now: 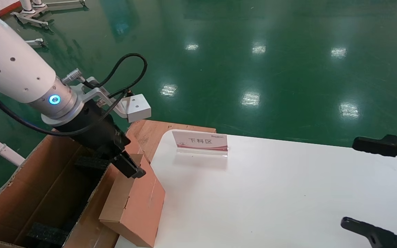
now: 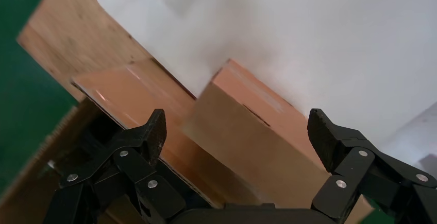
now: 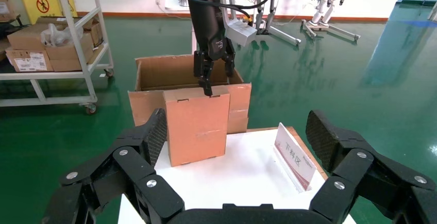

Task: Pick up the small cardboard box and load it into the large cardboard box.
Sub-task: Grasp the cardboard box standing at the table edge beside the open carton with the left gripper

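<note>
the left gripper (image 1: 129,167), fingers apart, hovers over the small cardboard box (image 1: 134,201) leaning against the large cardboard box (image 1: 29,193); the right gripper (image 3: 237,141) waits spread wide.

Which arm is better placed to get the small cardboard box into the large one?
Left. The left gripper is open at the top edge of the small cardboard box, beside the large cardboard box. The right gripper sits open at the table's right side.
</note>
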`<control>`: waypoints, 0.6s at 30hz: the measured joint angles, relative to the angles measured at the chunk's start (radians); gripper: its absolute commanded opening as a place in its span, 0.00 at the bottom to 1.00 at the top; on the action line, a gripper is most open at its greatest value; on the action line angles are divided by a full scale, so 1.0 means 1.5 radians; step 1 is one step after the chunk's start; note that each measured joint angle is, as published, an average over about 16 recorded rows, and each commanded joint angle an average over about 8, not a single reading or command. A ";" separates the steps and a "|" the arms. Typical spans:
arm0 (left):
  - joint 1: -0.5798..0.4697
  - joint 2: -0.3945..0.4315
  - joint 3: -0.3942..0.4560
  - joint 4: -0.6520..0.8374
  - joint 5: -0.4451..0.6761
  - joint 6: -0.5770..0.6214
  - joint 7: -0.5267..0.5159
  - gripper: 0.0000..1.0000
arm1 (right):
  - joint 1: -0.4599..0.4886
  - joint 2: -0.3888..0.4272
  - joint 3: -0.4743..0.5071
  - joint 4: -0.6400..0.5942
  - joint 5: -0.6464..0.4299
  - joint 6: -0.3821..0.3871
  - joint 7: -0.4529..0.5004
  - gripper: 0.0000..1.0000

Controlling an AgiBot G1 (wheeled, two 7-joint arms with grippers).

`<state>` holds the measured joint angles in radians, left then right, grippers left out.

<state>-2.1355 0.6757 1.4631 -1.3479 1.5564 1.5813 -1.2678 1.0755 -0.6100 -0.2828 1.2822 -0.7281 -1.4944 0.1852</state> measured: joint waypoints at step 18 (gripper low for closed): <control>-0.051 0.011 0.149 0.000 -0.069 -0.024 -0.107 1.00 | 0.000 0.000 -0.001 0.000 0.001 0.000 0.000 1.00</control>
<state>-2.2124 0.6925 1.6871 -1.3483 1.4524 1.5459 -1.4283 1.0758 -0.6095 -0.2841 1.2822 -0.7272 -1.4938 0.1846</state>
